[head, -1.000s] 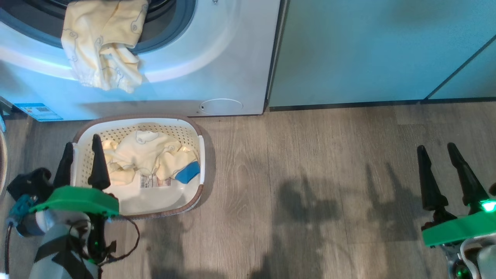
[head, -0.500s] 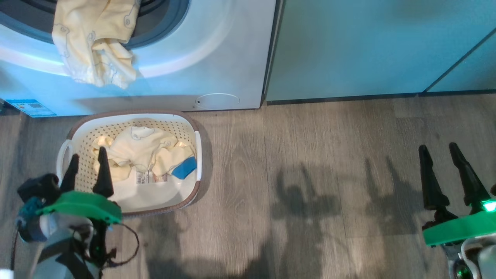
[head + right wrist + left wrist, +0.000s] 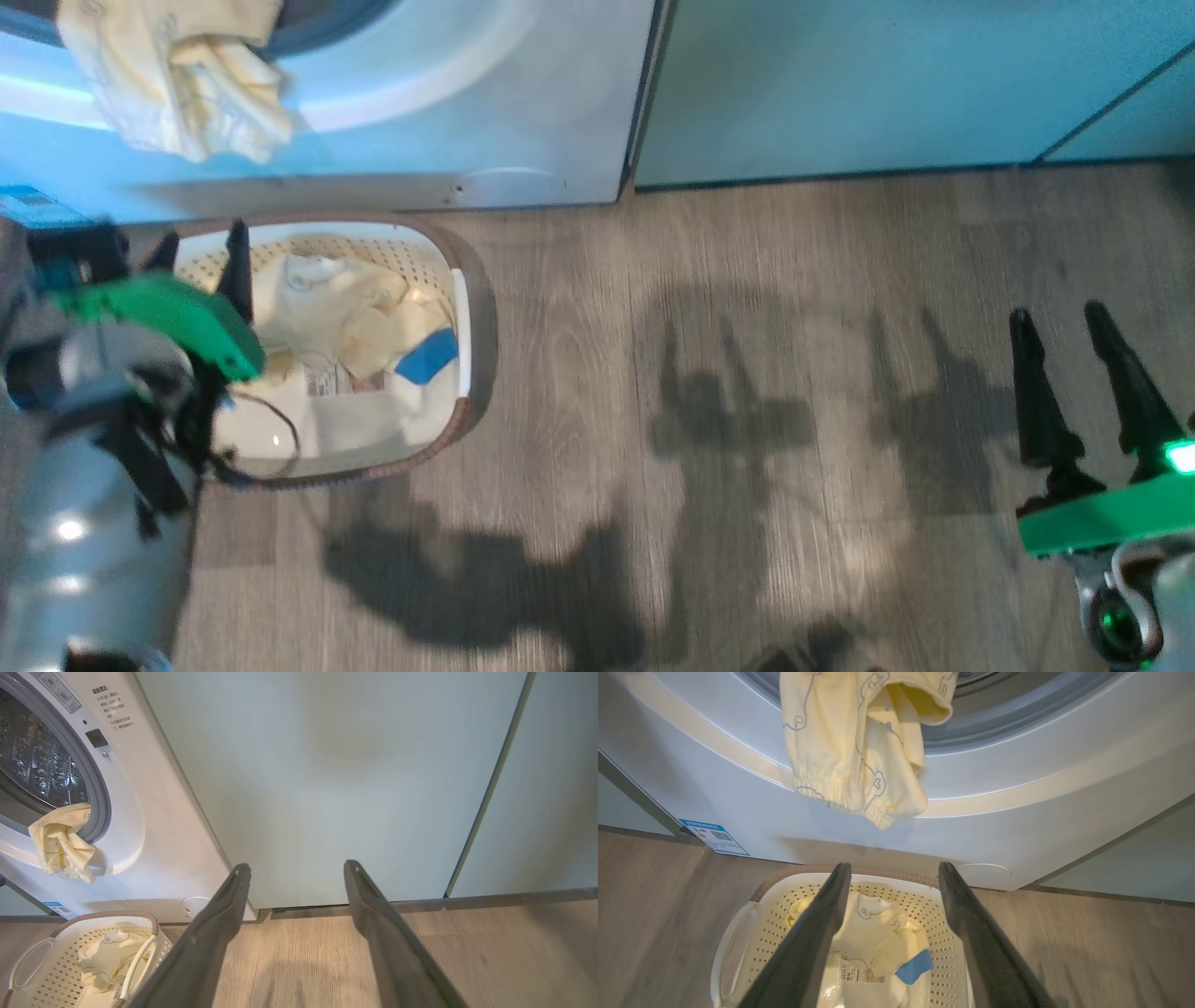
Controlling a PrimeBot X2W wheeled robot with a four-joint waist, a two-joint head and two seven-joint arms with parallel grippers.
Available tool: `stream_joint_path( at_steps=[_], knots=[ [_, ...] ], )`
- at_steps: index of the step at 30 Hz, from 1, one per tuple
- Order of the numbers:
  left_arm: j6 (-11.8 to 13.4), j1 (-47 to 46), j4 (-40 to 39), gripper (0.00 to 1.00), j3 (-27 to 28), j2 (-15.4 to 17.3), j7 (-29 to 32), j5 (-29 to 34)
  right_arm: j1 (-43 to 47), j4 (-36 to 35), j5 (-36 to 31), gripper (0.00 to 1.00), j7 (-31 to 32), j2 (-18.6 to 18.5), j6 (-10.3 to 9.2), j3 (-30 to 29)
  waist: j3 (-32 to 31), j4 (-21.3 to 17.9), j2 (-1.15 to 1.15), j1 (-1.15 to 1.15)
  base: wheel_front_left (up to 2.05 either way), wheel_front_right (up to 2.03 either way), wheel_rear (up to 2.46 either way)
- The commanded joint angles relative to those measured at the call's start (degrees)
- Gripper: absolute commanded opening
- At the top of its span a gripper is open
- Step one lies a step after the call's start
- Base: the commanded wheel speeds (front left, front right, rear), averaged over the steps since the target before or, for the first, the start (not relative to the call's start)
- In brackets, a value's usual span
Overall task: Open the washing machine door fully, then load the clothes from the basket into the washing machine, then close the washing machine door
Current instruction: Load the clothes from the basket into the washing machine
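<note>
A cream garment (image 3: pixel 854 751) hung from the washing machine (image 3: pixel 1017 826) opening, above the basket (image 3: pixel 478 317). Left gripper (image 3: pixel 894 865) hovered over the basket, fingers apart; right gripper (image 3: pixel 1060 313), also spread, over bare floor (image 3: pixel 747 233).

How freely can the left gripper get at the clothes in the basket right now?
Probably yes. The left gripper hangs open over the basket, the clothes lie uncovered between its fingers' lines, and nothing seems to block the way down.
</note>
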Motion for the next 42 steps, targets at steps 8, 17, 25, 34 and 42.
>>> stream_joint_path(
  at_steps=[8, 17, 25, 34, 42],
  knots=[
    [-0.06, -14.73, 4.36, 1.00, -2.68, 10.34, 11.78, -0.53, -3.95, -2.46, 0.36, 1.00, -0.38, -0.20, 0.01, 1.46, 6.32, -1.63, 0.00, -0.01, 0.00, 0.00, 0.00],
    [-0.06, -24.80, 8.35, 1.00, -5.61, 13.94, 15.76, -0.88, -6.96, -2.69, 0.60, 1.00, -0.38, 0.85, 0.01, 2.42, 11.87, -3.84, 0.00, -0.01, 0.00, 0.00, 0.00],
    [1.46, -30.65, 12.19, 1.00, -6.44, 16.64, 15.16, 0.29, -8.45, -2.81, 0.60, 1.00, -0.38, 1.25, 0.01, 2.90, 14.67, -5.25, 0.00, -0.01, 0.00, 0.00, 0.00],
    [3.63, -34.54, 17.02, 1.00, -6.96, 17.61, 12.47, 0.97, -9.00, -2.99, 0.60, 1.00, -0.38, 1.00, 0.01, 3.06, 16.04, -5.32, 0.00, -0.01, 0.00, 0.00, 0.00],
    [2.96, -37.16, 19.89, 0.64, -8.51, 17.85, 8.68, 1.70, -9.36, -3.04, 0.71, 1.00, -0.38, 0.48, 0.01, 3.05, 17.16, -5.08, 0.00, -0.01, 0.00, 0.00, 0.00]
  ],
)
